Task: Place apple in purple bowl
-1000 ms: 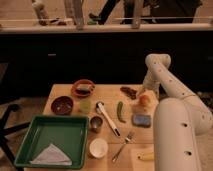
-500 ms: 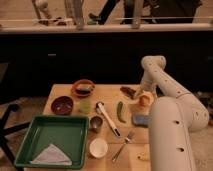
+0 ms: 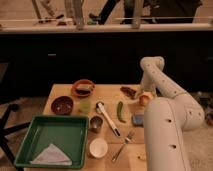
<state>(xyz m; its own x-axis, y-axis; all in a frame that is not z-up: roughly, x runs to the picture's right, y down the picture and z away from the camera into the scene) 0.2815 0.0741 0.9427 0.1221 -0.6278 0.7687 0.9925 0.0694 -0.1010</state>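
The apple point(image 3: 145, 99) sat on the table point(image 3: 107, 95), well to the right of the purple bowl point(image 3: 62, 105). The gripper point(image 3: 143, 93) was right at the fruit, its jaws spread wide rather than clamped (whether they flanked the fruit or hung just over it could not be told). The purple bowl showed only its dark inside. Just up and right of the purple bowl, the orange bowl point(image 3: 82, 88) carried a greyish lump. Below the purple bowl, the green tray point(image 3: 50, 119) held a folded white sheet point(image 3: 50, 155). The apple looked small, round and orange-red with a yellowish tint.
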